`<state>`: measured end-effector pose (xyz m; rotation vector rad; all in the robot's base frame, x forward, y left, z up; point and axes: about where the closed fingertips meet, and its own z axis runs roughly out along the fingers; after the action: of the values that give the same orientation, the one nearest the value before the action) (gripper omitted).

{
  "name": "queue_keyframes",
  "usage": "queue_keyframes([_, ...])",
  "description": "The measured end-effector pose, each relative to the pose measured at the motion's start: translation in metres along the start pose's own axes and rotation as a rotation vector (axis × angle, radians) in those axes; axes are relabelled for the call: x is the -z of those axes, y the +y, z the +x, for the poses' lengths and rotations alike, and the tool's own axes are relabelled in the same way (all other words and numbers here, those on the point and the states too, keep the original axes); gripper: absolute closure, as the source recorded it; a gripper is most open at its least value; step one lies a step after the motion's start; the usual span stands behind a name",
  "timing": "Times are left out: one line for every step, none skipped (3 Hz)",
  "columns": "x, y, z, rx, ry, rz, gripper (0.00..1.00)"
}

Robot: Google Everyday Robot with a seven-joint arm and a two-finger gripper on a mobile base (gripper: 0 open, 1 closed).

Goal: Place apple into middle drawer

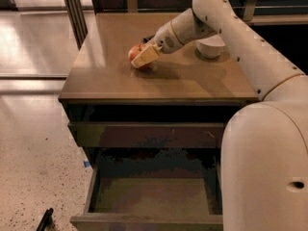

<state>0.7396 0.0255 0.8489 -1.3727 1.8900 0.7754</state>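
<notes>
Gripper [143,57] over tabletop [192,83], near its middle, fingers clamped on apple [134,52]; middle drawer [154,196] open, near, below.

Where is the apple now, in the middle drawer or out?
Out: the apple is on the cabinet top, at the gripper; the open middle drawer holds nothing.

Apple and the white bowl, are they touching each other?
Apart. The camera view shows the apple at the gripper, mid-tabletop, while the white bowl sits well off to the picture's right.
</notes>
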Motion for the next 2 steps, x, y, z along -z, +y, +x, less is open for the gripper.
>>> queue_keyframes([0.056, 0.019, -0.001, -0.014, -0.058, 0.098, 1.00])
queue_keyframes([0.114, 0.069, -0.035, 0.002, -0.193, 0.205, 1.00])
